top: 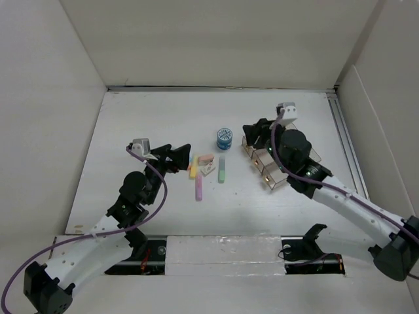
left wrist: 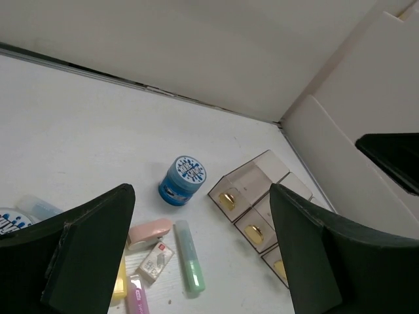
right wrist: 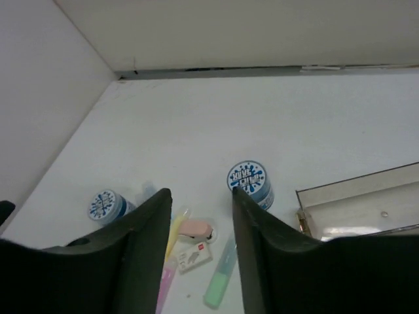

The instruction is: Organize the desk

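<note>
Desk (top: 150, 118) carries a second blue tub (right wrist: 105, 206), unseen from the top camera.

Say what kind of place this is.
Likely a robot test cell, not an office: a white desk boxed in by bare walls, a left arm and right arm mounted at its near edge, and a few stationery items like a highlighter and tray.

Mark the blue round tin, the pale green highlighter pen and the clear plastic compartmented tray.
blue round tin (top: 224, 137), top view, lid centre.
pale green highlighter pen (top: 222, 169), top view, mid-barrel.
clear plastic compartmented tray (left wrist: 256, 171), left wrist view, far compartment wall.
</note>
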